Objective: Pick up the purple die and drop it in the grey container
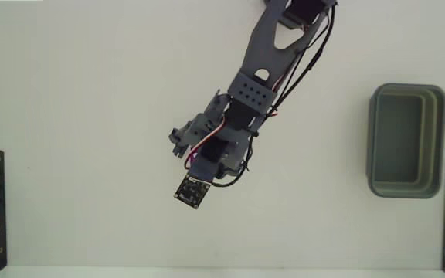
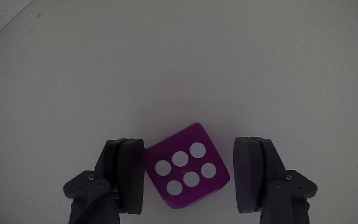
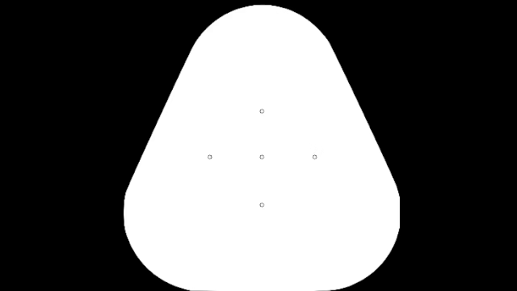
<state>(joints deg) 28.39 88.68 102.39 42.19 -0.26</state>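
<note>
Claw (image 2: 188,180) apart, straddling the purple die (image 2: 186,171) on the bench (image 2: 179,62), six up. Small rigid cube, probably light and slick (sits rotated): pinch opposite flat faces, not corners.

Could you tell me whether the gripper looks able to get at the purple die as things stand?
Probably yes: in the wrist view the gripper is open with the purple die between its fingers, nothing blocking.
</note>
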